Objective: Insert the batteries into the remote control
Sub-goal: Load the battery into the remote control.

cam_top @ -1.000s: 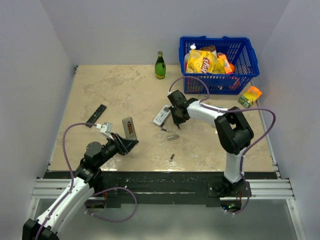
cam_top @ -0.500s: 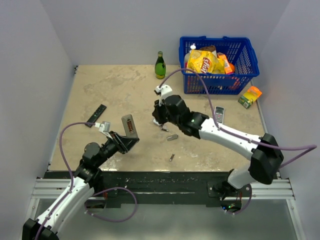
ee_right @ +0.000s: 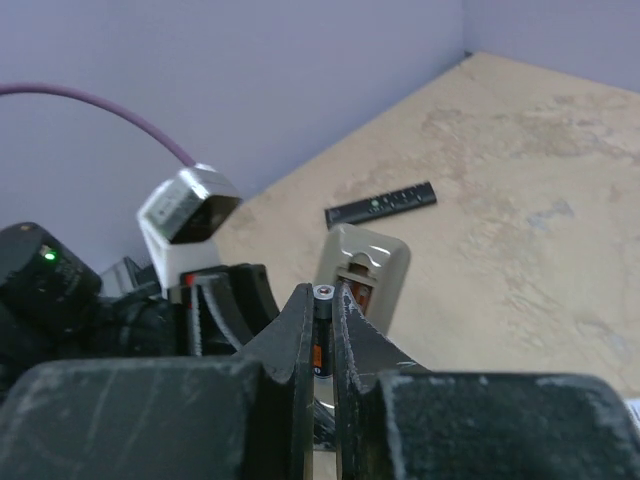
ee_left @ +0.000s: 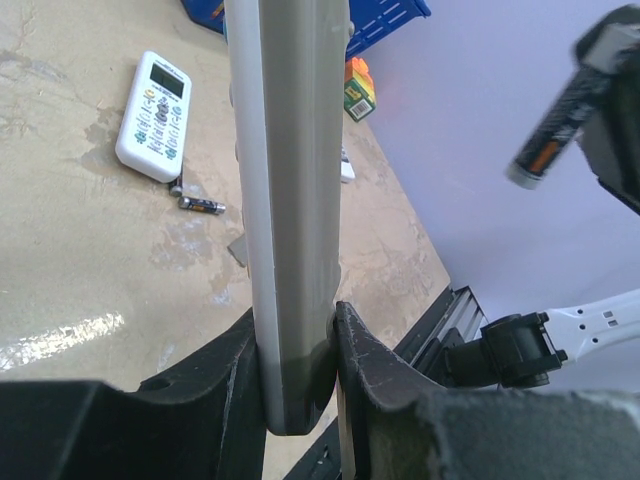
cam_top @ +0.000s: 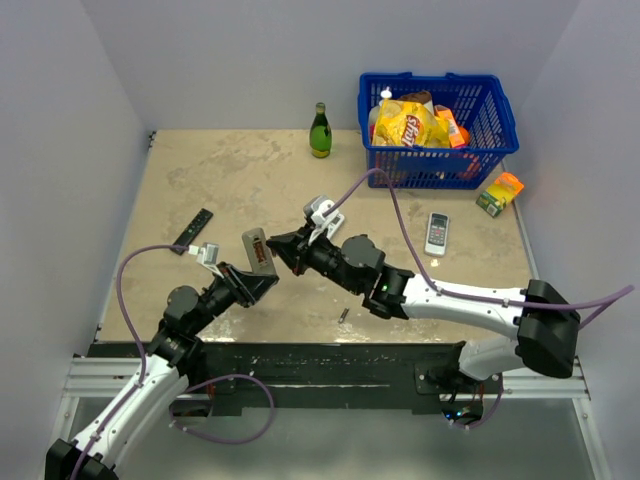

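I judged the job about midway and nothing finally seated. My left gripper [cam_top: 252,284] was clamped on the lower end of the remote control [cam_top: 258,252] and held it upright above the table [cam_top: 200,180], with its grey back and open compartment facing my other arm. My right gripper [ee_right: 322,322] was pinched on 1 battery [ee_right: 322,293], which it carried just beside that compartment, close but not yet in it. Something red showed inside the bay, and I could not tell whether it was a cell or a label. Left to do, as I read it: seat this battery, fetch another, and probably refit a cover. Counting batteries, I found 1 in my grip, 1 loose near the front edge [cam_top: 343,315], and 2 beside a white remote [ee_left: 155,115] in the left wrist view [ee_left: 200,204]. I took these for 4 separate cells. I counted 2 spare white remotes, the second lying near the blue basket [cam_top: 437,232]. There were also 1 black strip [cam_top: 193,230], 1 basket [cam_top: 440,165], 1 green bottle [cam_top: 320,131] and 1 carton [cam_top: 499,193].
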{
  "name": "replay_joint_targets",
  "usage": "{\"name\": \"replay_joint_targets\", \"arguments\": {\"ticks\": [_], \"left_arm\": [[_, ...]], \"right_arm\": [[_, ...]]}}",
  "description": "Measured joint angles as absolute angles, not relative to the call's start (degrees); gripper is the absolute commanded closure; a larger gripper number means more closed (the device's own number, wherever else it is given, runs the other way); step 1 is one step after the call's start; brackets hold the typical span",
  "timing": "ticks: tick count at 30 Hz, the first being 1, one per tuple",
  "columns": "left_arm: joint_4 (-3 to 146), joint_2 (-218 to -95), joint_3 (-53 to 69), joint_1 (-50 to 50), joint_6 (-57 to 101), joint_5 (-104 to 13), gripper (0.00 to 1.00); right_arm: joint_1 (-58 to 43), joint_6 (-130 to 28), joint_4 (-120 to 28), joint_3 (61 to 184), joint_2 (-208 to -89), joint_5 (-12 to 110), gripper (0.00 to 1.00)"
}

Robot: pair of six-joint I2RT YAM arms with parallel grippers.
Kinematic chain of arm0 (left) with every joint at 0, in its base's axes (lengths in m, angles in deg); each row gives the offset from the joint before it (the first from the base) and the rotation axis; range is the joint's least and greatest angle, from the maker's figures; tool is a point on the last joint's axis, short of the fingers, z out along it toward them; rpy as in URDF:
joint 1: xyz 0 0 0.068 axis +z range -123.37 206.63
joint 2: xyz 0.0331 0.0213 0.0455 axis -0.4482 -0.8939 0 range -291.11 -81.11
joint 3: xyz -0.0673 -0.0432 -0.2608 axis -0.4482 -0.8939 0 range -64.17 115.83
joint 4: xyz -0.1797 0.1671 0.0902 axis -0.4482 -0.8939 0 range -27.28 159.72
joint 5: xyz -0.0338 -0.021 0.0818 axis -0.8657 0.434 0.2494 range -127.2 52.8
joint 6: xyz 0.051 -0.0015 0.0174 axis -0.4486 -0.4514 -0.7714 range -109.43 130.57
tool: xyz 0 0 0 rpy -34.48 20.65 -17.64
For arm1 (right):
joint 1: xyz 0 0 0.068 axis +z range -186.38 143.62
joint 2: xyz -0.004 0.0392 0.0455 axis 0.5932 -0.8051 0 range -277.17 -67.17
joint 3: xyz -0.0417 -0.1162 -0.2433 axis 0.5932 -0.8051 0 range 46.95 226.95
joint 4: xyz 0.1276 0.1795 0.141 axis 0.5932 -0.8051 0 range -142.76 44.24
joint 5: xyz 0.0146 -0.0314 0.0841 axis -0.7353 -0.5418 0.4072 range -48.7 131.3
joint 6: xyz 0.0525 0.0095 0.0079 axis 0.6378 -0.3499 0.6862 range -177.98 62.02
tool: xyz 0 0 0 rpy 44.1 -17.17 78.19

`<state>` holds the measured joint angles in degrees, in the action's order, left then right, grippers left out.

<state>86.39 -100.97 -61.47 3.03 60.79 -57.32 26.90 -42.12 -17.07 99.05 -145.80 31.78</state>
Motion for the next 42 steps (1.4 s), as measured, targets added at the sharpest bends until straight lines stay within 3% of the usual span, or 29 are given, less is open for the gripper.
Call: {"name": "replay_joint_targets", "arguments": {"ticks": [11, 42], "left_arm": [[86.43, -100.44, -61.47, 3.03, 61.03, -57.89, 1.0], [84.81, -97.84, -61.47, 3.03, 62.06, -57.51, 1.0]], "right_arm": [[30.18, -47.69, -0.92, 97.91, -151.87, 30.12, 1.0], [31.23, -54.6, 10.03, 95.38, -159.5, 24.37, 1.0]]}}
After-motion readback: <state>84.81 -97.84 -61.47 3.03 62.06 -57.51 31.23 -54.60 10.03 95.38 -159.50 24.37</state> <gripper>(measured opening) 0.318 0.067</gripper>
